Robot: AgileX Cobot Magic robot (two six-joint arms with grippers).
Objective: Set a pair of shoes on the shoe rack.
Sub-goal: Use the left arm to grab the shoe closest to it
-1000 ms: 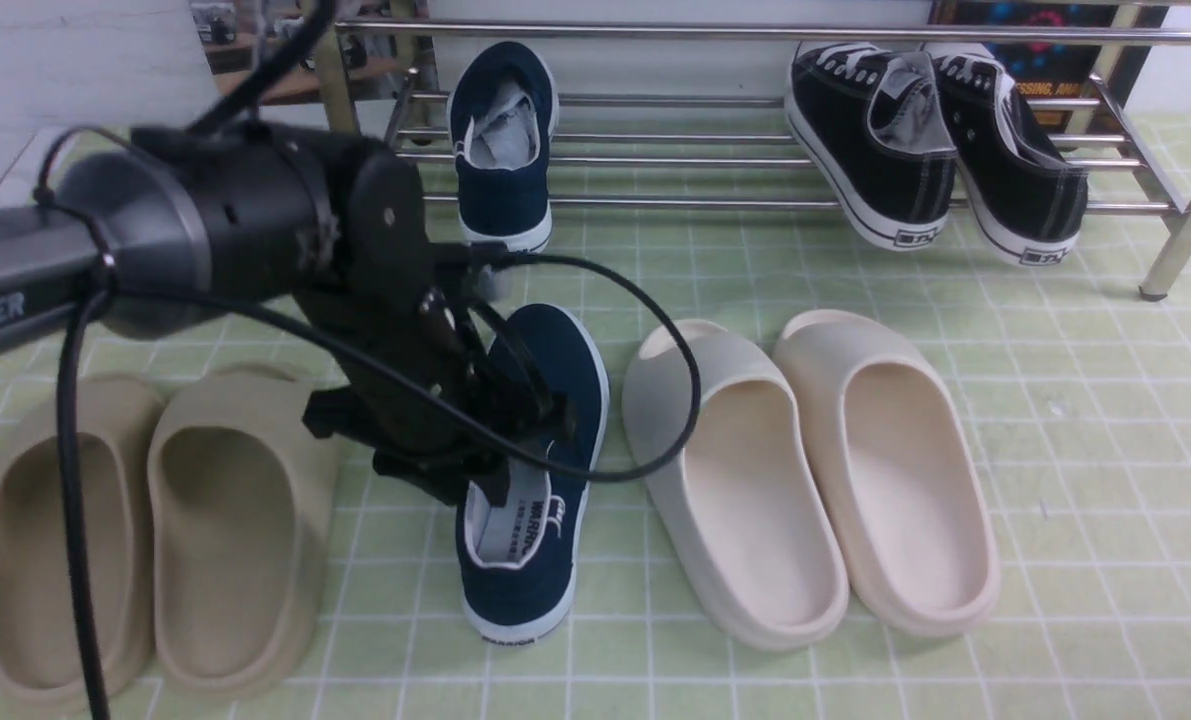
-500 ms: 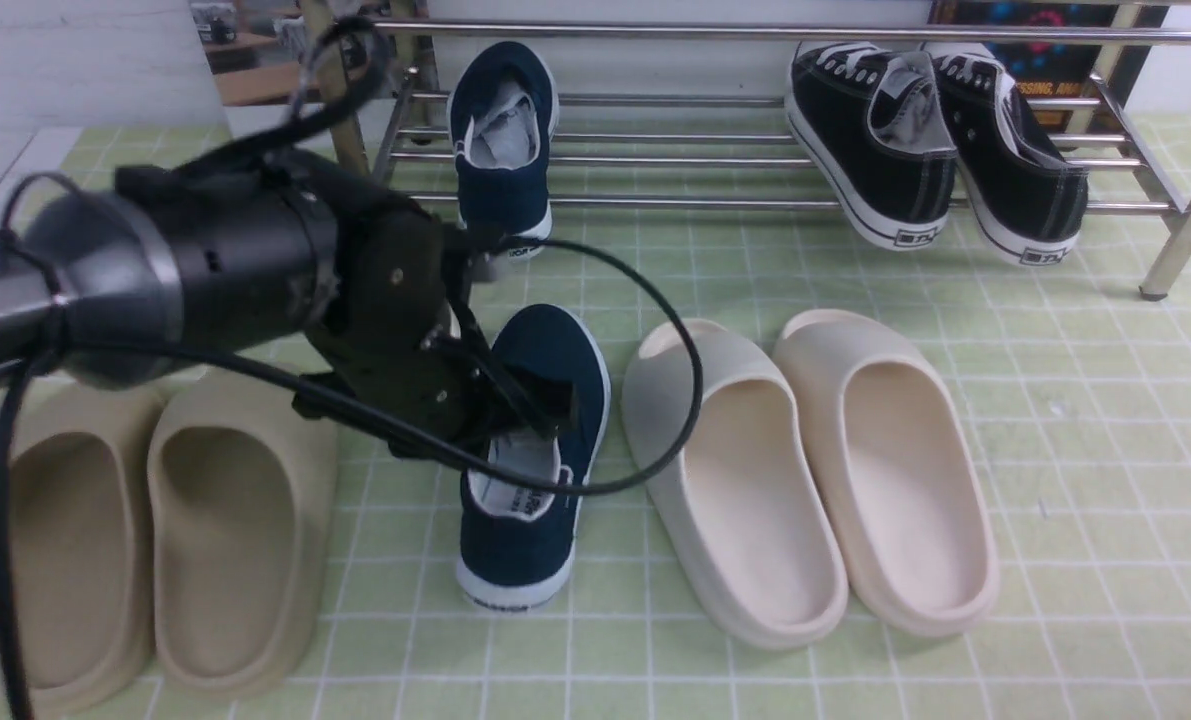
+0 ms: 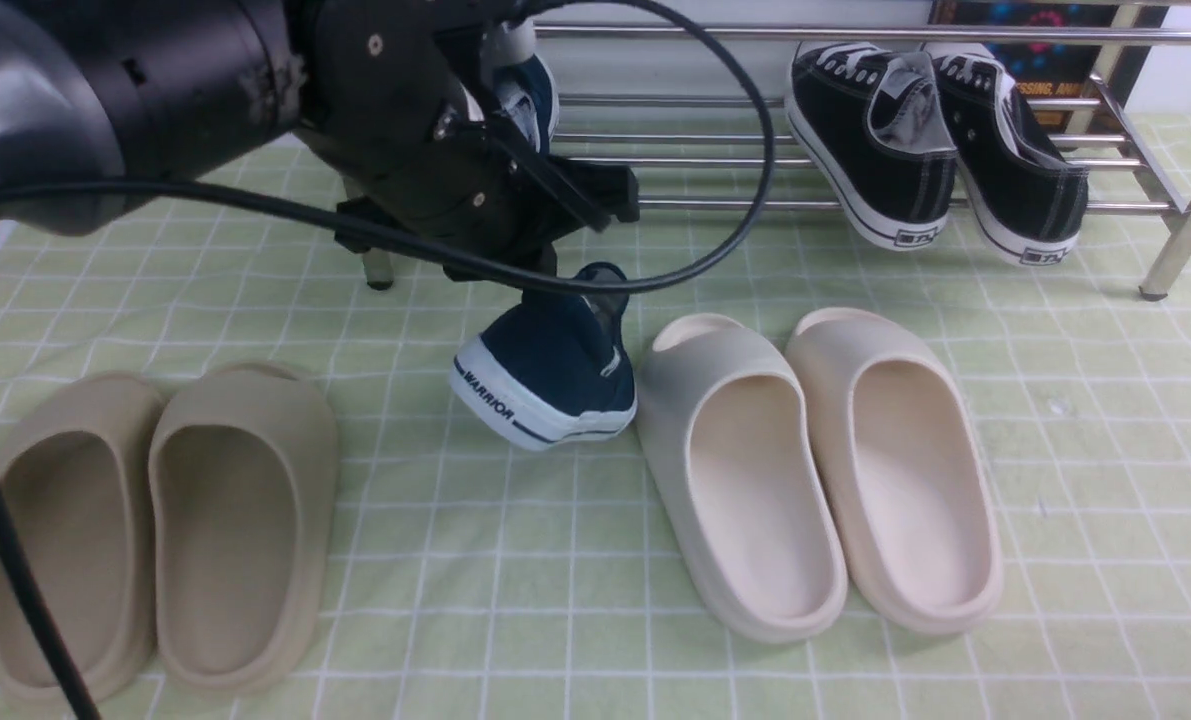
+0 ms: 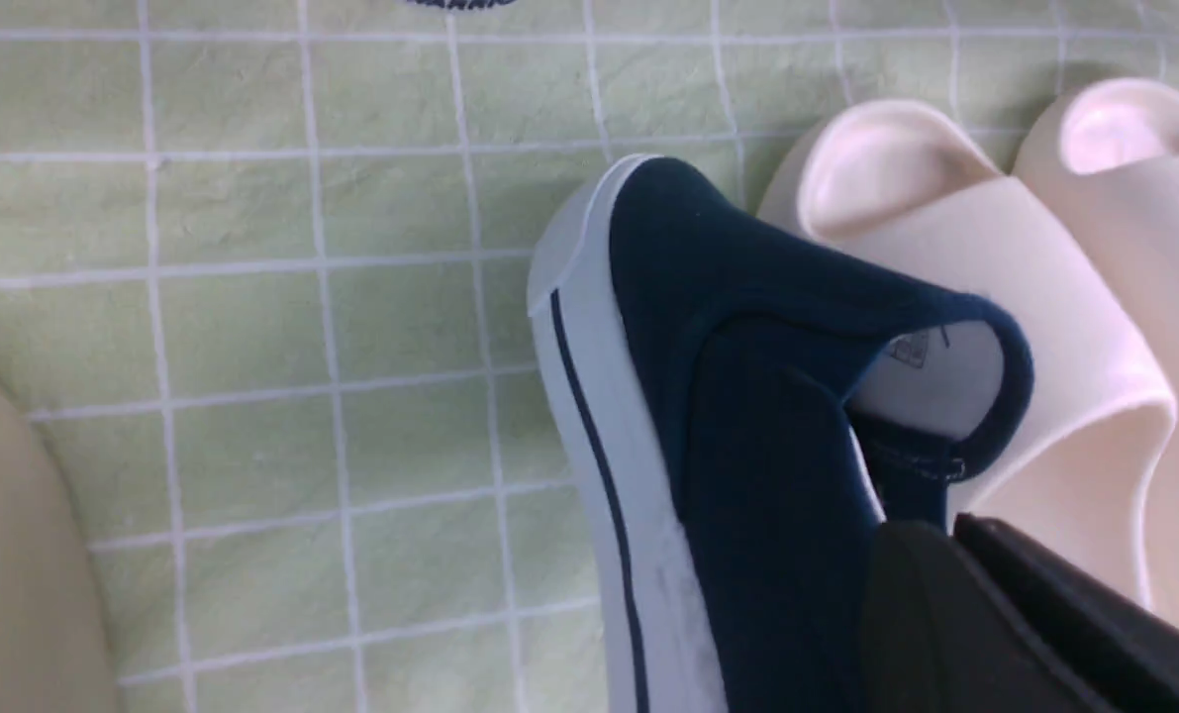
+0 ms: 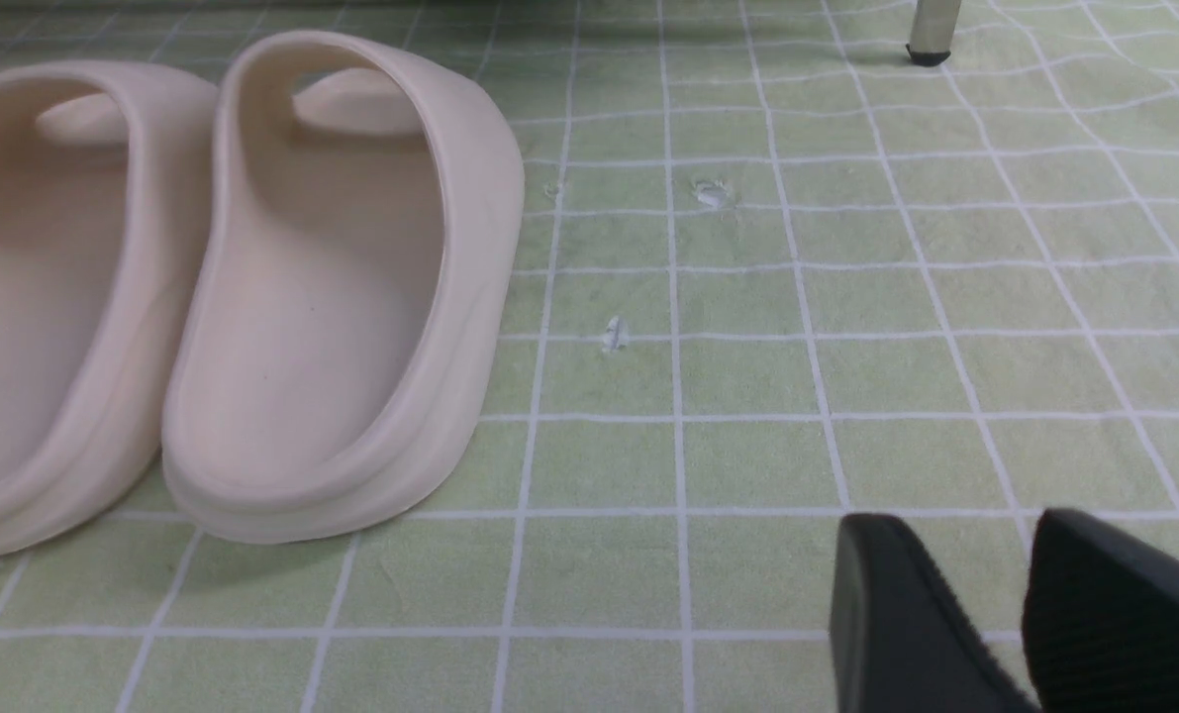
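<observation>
One navy slip-on shoe (image 3: 547,372) hangs tilted, its "WARRIOR" heel raised toward the front camera. My left gripper (image 3: 577,288) is shut on that shoe's collar, just in front of the shoe rack (image 3: 755,204). In the left wrist view the black fingers (image 4: 931,594) pinch the collar of the shoe (image 4: 747,396) over the green mat. The second navy shoe (image 3: 538,88) sits on the rack's left part, mostly hidden behind my left arm. My right gripper (image 5: 960,525) shows only in its wrist view, open over bare mat with nothing between its fingers.
A pair of black lace-up sneakers (image 3: 880,140) lies on the rack's right part. Cream slides (image 3: 755,480) stand just right of the held shoe, nearly touching it. Beige slides (image 3: 235,520) lie at the front left. A rack leg (image 3: 1180,250) stands at the right.
My left gripper closed on the navy shoe's collar, then rose and moved back toward the rack. The shoe came up off its flat position and now shows its heel.
</observation>
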